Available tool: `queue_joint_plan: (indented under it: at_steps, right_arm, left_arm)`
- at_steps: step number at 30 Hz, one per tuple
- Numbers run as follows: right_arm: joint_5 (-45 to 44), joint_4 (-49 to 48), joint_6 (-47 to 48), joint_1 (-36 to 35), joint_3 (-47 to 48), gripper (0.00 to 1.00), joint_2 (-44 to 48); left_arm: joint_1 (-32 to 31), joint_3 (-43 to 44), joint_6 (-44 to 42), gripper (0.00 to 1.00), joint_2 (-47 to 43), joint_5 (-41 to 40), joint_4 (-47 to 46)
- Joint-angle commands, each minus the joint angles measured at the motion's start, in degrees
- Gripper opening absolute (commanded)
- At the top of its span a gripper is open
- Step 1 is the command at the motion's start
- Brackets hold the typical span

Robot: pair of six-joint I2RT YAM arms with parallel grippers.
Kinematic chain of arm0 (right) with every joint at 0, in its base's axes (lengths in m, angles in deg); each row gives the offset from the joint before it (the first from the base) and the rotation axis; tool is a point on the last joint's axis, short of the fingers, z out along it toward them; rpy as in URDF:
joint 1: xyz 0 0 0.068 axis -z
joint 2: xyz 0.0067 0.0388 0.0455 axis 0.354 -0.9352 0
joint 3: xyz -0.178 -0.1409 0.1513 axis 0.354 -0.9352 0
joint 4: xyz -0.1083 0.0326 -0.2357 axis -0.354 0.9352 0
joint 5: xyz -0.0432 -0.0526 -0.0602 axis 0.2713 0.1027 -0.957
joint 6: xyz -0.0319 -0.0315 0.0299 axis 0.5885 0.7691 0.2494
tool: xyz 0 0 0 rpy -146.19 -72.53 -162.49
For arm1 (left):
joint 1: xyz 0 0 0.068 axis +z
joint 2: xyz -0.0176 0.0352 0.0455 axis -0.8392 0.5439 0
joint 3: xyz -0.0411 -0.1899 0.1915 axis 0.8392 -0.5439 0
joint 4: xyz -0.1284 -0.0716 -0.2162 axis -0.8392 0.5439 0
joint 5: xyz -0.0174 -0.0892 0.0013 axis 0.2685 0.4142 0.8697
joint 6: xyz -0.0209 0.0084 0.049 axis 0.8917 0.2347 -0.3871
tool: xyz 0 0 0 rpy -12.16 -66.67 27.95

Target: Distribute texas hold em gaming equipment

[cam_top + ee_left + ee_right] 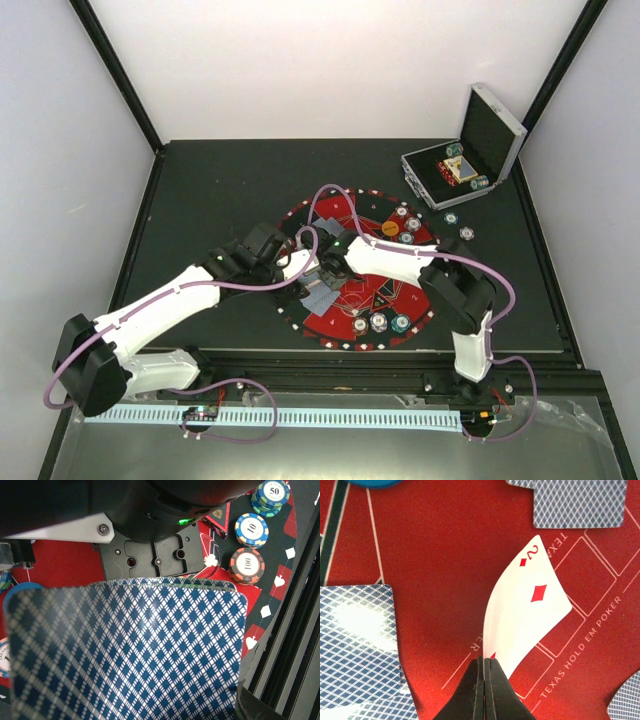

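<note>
Over the mat (420,555), our right gripper (484,662) pinches the two of diamonds (535,600) face up, we judge as a community card. Our left gripper (306,289) clamps the deck (125,650) alongside as the supply.

The cards (125,650) look like thin, smooth paper. Their blue checked backs shine a little where the light hits. The two of diamonds (532,605) has a smooth white face and bends softly. The mat (420,565) looks like dull red cloth, a bit fuzzy. The chips (247,566) look like hard plastic with a slight shine. The case (492,128) has bright silver metal edges. The table (220,190) is dark and dull. The arms (170,295) are smooth white plastic.
</note>
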Motion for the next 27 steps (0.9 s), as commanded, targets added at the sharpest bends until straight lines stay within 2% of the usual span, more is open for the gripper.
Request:
queue_joint_plan:
  at_steps: [1, 15, 23, 27]
  right_arm:
    - [1.29, 1.02, 3.84, -1.27, 0.62, 0.01, -2.16]
    - [2.32, -3.68, 16.12, -1.73, -0.42, 0.01, -2.83]
    - [1.91, -3.91, 16.30, -1.75, 0.63, 0.01, -3.97]
    - [1.82, -3.88, 15.64, -1.75, 0.52, 0.09, -3.56]
  left_arm:
    - [0.26, 0.70, 0.05, 0.40, -1.28, 1.11, -1.60]
    - [0.27, 0.60, 0.05, 0.40, -1.10, 1.22, -1.67]
    - [0.23, 0.49, 0.04, 0.40, -1.10, 1.17, -1.69]
    - [0.23, 0.49, 0.05, 0.40, -1.19, 1.13, -1.68]
